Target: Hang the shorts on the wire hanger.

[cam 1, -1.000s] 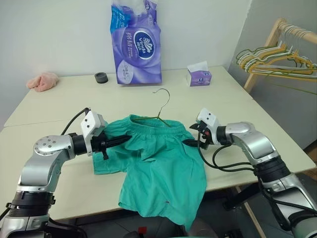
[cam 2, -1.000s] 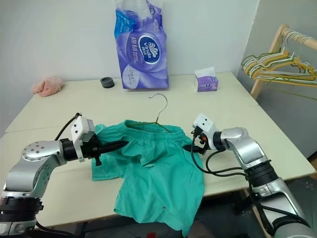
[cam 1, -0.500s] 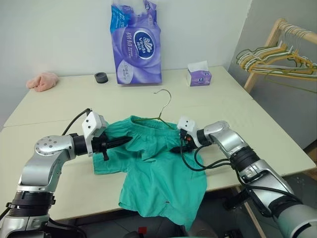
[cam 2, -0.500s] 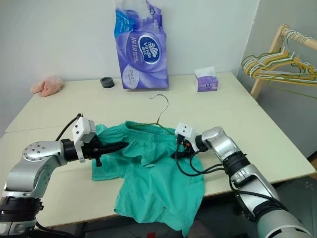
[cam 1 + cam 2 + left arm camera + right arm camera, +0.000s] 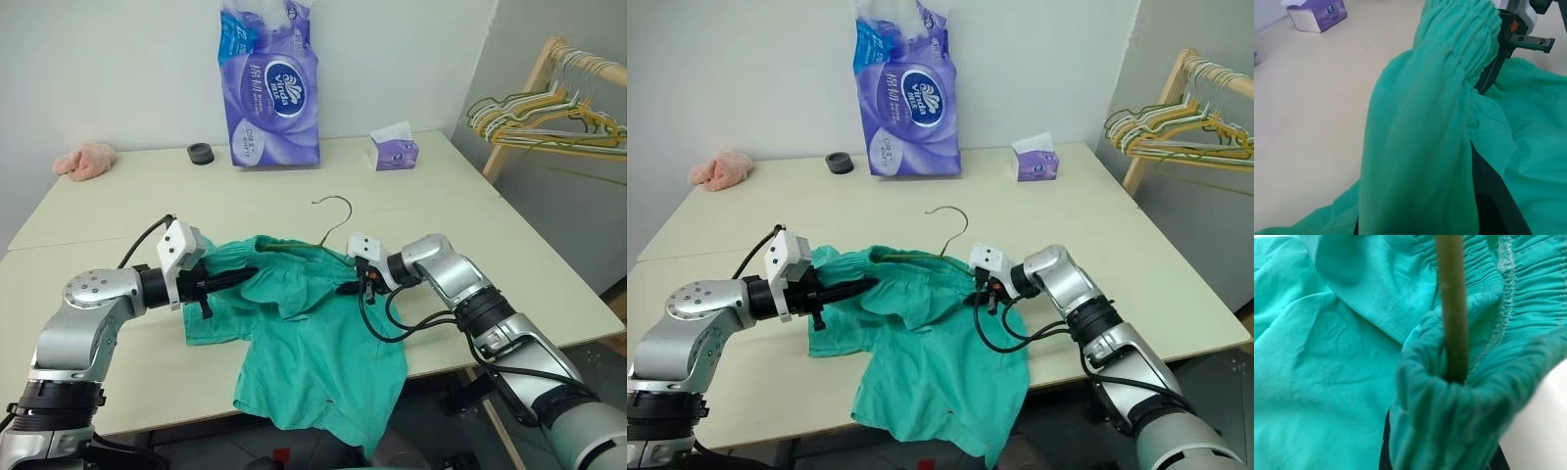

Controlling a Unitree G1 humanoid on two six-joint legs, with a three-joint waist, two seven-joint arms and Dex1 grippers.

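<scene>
Right gripper (image 5: 345,288) moved in and clamped the teal-green cloth shorts' (image 5: 313,343) waistband beside the thin olive wire hanger (image 5: 318,235); left gripper (image 5: 247,275) pinches the waistband above the counter (image 5: 118,211). Next: spread waistband over hanger.

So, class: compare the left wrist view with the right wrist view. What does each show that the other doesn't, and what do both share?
Left wrist view alone: a purple tissue box and the right hand at the gathered waistband. Right wrist view alone: the wire hanger, a thin olive rod running into a bunched fold of cloth. Both share the teal shorts, seen close up.
</scene>
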